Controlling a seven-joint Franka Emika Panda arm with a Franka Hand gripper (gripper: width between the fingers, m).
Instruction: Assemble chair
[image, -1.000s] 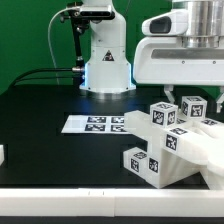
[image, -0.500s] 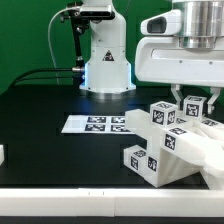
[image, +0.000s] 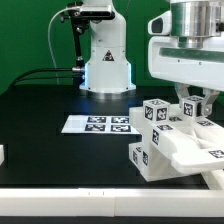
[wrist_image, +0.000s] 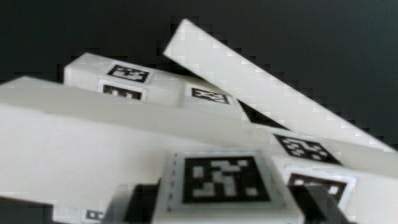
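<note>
Moved: chair (image: 172, 140) shifted, tilted near table's (image: 50, 100) front edge | gripper (image: 193, 108) pinching the small tagged block at its top | feel: light, stiff, slippery; hold bars

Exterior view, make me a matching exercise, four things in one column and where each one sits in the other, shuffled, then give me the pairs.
Things:
1. white blocky plastic chair with black-and-white tags
2. flat white marker board
3. glossy white robot arm base
4. two-finger gripper

Places:
A. at the back of the black table, before the green wall
B. lying flat mid-table
C. front of the table, on the exterior view's right
D. down at the top of the tagged parts

Pairs: 1-C, 2-B, 3-A, 4-D
</note>
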